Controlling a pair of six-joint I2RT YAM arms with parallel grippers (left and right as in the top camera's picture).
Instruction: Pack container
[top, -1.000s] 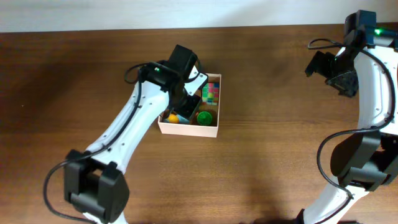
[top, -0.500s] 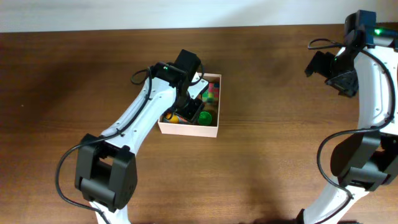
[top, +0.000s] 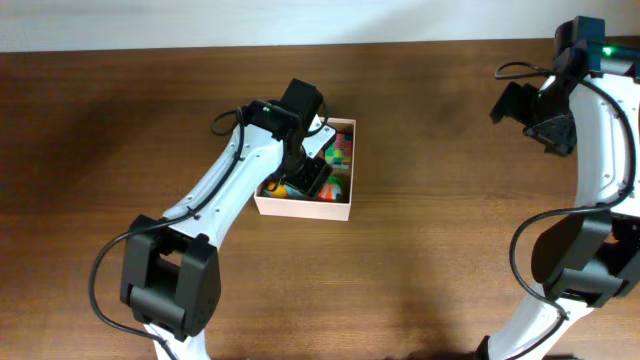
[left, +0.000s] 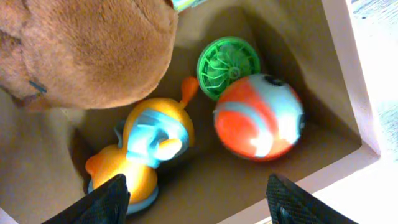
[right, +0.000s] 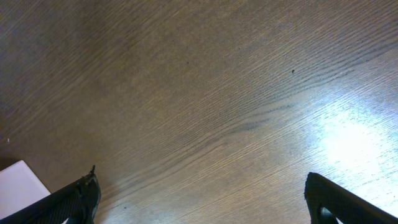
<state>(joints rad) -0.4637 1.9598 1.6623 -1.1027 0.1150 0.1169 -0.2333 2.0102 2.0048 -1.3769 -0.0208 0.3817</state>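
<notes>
The container (top: 304, 208) is a shallow cream-walled box with a tan inside, left of the table's middle. My left gripper (top: 309, 177) hangs over it and stands open (left: 202, 202), with nothing between its fingers. Below it in the left wrist view lie an orange, white and blue ball (left: 259, 118), a green ribbed disc (left: 228, 64), an orange and blue duck toy (left: 146, 146) and a brown plush toy (left: 93, 50). The container's near wall (left: 348, 93) runs along the bottom. My right gripper (top: 548, 125) is far off at the back right, open (right: 208, 202) over bare wood.
A multicoloured toy (top: 342, 150) shows in the container's far right corner. A white flat corner (right: 22, 183) sits at the lower left of the right wrist view. Dark wooden table (top: 450, 230) surrounds the container.
The left arm's elbow has swung forward while its gripper stayed over the container, sinking slightly. The right arm has not moved.
</notes>
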